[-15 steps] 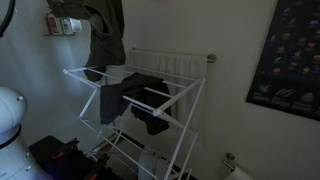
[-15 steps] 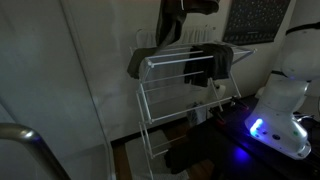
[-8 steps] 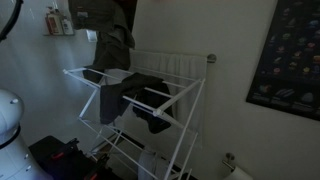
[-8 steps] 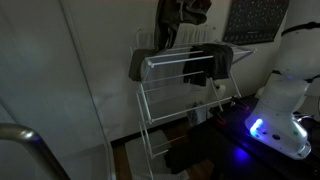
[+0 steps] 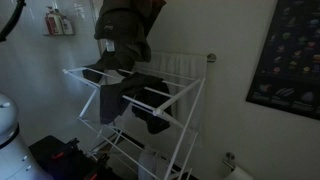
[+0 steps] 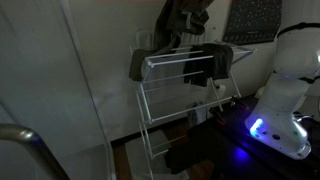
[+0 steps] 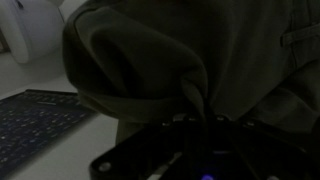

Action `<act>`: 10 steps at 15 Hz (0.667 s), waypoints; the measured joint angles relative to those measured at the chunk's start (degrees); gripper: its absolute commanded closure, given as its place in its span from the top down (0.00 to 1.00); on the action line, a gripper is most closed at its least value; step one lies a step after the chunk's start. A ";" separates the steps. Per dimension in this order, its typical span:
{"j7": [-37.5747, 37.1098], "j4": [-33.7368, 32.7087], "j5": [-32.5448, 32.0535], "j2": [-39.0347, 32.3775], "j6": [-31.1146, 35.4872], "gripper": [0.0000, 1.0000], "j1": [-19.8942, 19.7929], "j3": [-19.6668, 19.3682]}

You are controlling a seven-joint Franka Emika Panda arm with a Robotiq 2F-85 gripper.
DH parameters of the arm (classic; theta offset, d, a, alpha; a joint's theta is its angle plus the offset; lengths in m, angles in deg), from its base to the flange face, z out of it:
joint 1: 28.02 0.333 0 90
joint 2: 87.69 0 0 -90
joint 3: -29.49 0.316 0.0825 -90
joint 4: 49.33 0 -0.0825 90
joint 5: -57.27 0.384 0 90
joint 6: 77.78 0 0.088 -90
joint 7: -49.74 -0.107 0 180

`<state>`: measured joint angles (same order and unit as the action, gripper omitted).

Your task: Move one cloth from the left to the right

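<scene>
Since a second ago the cloth [image 5: 122, 30] has swung rightward in an exterior view. It now hangs high over the drying rack [image 5: 185, 110], its lower end lying over the rails at the rack's end and near the black cloth [image 5: 148, 92] draped there. In the wrist view a pinched fold runs into the gripper [image 7: 195, 118], which is clamped on the cloth. The fabric looks soft, limp and fairly light, so it will drape and sway. A bunched fold near the top is likely the soundest hold, as trailing ends could snag a rail.

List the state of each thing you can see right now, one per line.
olive-green cloth, held up, hanging bunched above the rack
gripper, shut on the olive-green cloth
drying rack, unfolded, standing
black cloth, draped over the rack's rails
olive-green cloth's lower end, hanging over the rack's end
</scene>
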<state>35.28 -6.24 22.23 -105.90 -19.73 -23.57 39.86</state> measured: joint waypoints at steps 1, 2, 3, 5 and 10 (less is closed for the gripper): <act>0.63 0.40 -0.34 -0.40 0.00 0.05 -0.56 -0.26; 0.99 0.82 -0.80 -0.66 -0.01 0.05 -0.96 -0.55; 1.38 1.36 -1.39 -0.73 -0.02 0.05 -1.20 -0.84; 2.17 2.29 -3.37 -0.70 -0.10 0.05 -1.41 -1.35; 5.14 5.14 -7.05 0.08 -1.52 0.05 -2.48 -2.33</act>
<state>40.42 -1.10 15.18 -105.82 -21.25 -26.05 37.53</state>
